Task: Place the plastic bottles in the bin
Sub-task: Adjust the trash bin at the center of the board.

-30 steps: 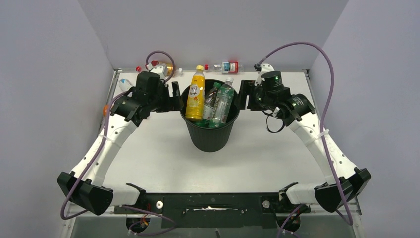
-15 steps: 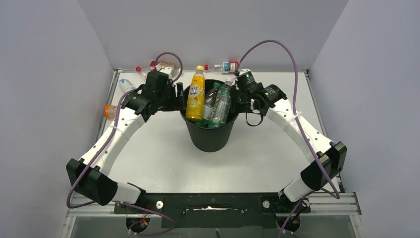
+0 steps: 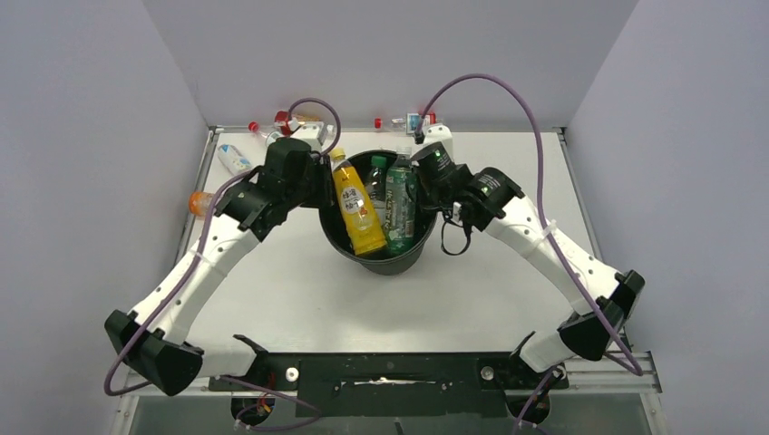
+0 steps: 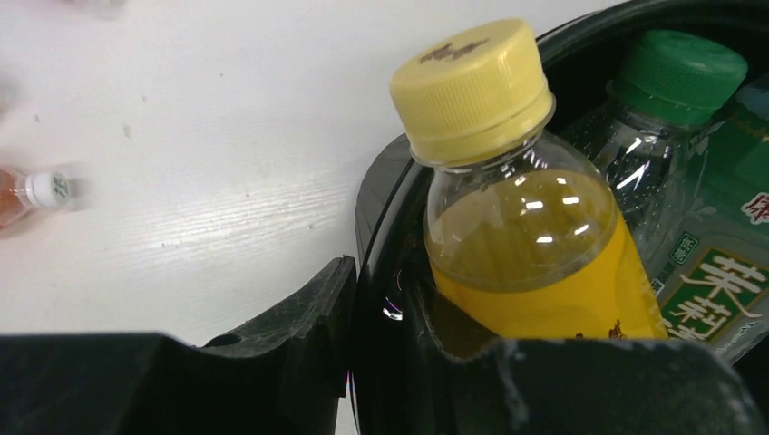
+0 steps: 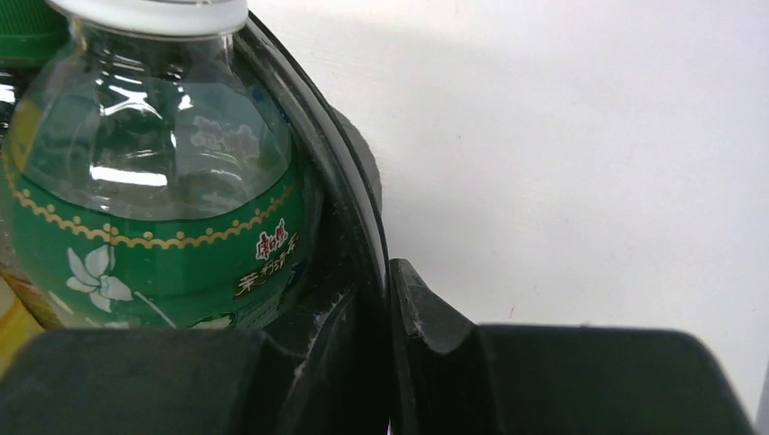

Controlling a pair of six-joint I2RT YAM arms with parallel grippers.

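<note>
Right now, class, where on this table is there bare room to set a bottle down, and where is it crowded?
Bare: the wide table patch nearer than the bin, between left arm and right arm; also the far right corner beyond that arm. Crowded: the far and left edges, where loose bottles lie.

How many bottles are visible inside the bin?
3: a yellow bottle on the left, a green-capped bottle in the middle, a green-labelled bottle on the right. Others may be hidden beneath.
</note>
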